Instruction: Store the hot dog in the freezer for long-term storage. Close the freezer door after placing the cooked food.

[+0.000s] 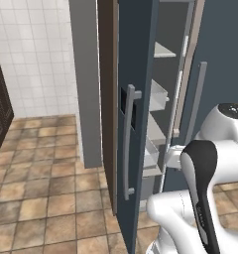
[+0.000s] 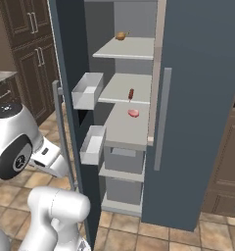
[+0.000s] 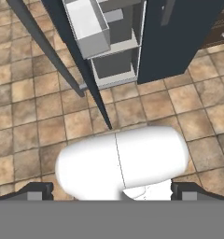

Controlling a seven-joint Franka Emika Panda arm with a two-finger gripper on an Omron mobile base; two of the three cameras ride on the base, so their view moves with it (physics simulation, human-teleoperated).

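Hot dog [image 2: 131, 93] is lying on a middle freezer [image 2: 129, 88] shelf in right base view, w/ pink meat [image 2: 133, 113] one shelf below and freezer door [image 2: 70, 73] standing open. Left base view is showing the door's grey handle [image 1: 128, 144] edge-on. Hand view is showing gripper [image 3: 111, 191] spread wide, holding nothing, above tile floor [image 3: 34, 126] near the door's bottom.

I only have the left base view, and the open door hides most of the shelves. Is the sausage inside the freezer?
Observer: Yes. In the right base view, the small slender reddish-brown hot dog lies on the second pale grey shelf of the dark slate-blue freezer.
Operator: Anything stored close to it?
Observer: A pink lump of meat sits on the next shelf down, just below the hot dog.
Operator: Is the hand free?
Observer: The hand view shows the two-finger gripper open, with nothing held between its dark tips.
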